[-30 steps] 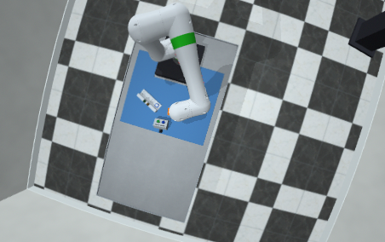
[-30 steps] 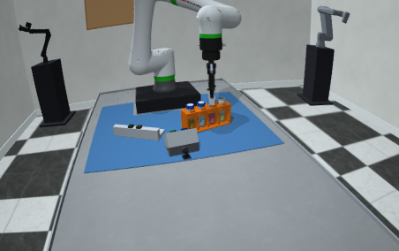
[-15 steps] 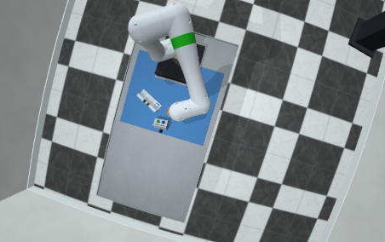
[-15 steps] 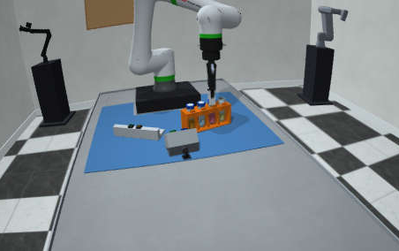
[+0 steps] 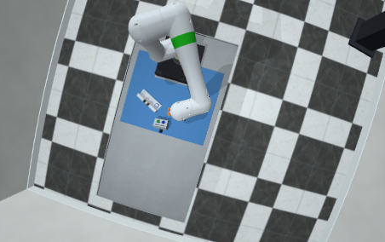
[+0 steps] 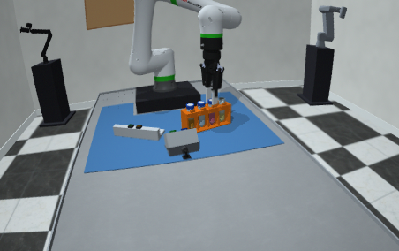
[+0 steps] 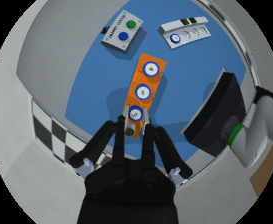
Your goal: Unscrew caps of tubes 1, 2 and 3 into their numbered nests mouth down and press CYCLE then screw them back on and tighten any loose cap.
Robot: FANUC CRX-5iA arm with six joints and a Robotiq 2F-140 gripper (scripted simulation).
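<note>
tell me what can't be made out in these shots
- Top view: the orange decapping station is almost wholly hidden under the arm's wrist.
- Wrist view: the tube below the gripper is screened by its cap.
- All views: cap dot numbers and console lamps are too small to read.

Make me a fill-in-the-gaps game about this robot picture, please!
The plastic tube rack is coloured ___. It stands on a flat ___ mat. The black two-finger gripper is shut on a tube's round blue ___. In the white cap tray lies just ___ blue cap.
Missing words: orange, blue, cap, one.
</note>
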